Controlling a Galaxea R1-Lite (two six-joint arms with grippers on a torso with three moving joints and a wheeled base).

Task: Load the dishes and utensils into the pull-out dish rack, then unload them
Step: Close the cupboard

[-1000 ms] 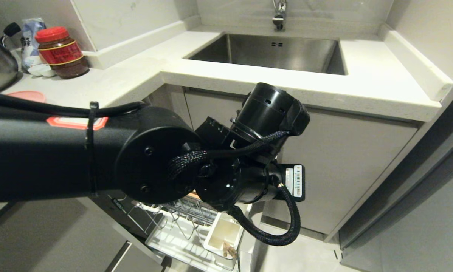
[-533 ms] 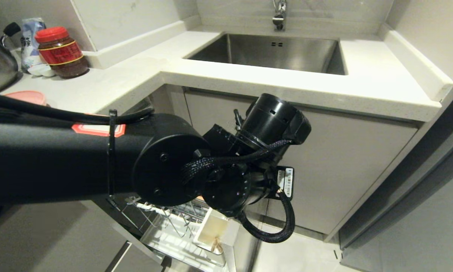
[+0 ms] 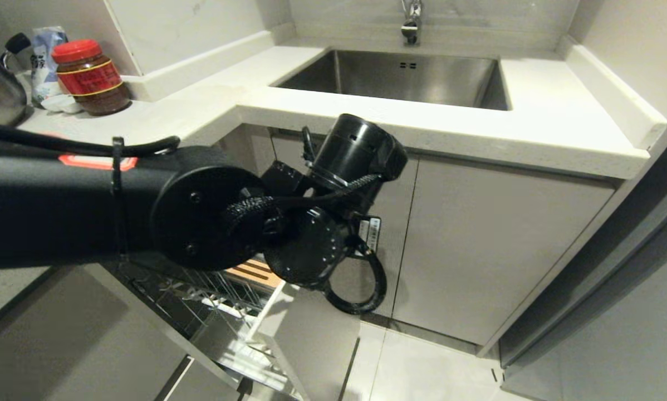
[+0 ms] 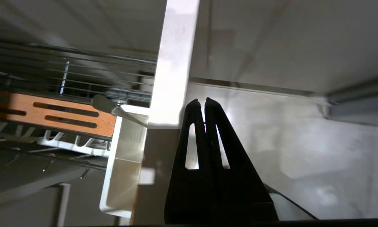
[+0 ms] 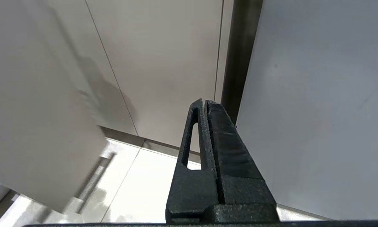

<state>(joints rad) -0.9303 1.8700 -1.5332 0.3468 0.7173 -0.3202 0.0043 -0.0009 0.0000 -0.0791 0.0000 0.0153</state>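
Left pincer [image 4: 199, 101]: fingers pressed together on nothing, tips just beside the outer face of the rack's front panel, near its top edge. Whether they touch it cannot be told.
Left arm [image 3: 88, 211]: fills the near part of the head view and hides most of the rack.
Front panel [image 3: 311, 340]: white, flat, rigid board. No handle visible on it. Judged stiff enough to take a push flat on the face or a hooked pull over the top edge; smooth, so a pinch would likely slip.
Cutlery box [image 4: 122, 164]: white plastic, directly behind the panel. A slim metal handle [image 4: 113, 108] leans out of it. Judged light and slick; best pinched at mid-shaft.
Wooden strip [image 4: 53, 112]: slotted, lies across the wire basket beside the box. No plate or bowl is seen standing in the slots.
Pull-out dish rack [image 3: 211, 289]: drawn partly out under the corner of the desk. Chrome wires are thin and open; judged to roll easily on its runners, heavier once loaded.
Desk [image 3: 534, 128]: pale stone with a steel sink [image 3: 400, 78]; a red-lidded jar [image 3: 88, 78] stands far left.
Right pincer [image 5: 204, 102]: closed, empty, parked low facing cabinet doors and floor, well apart from the rack.
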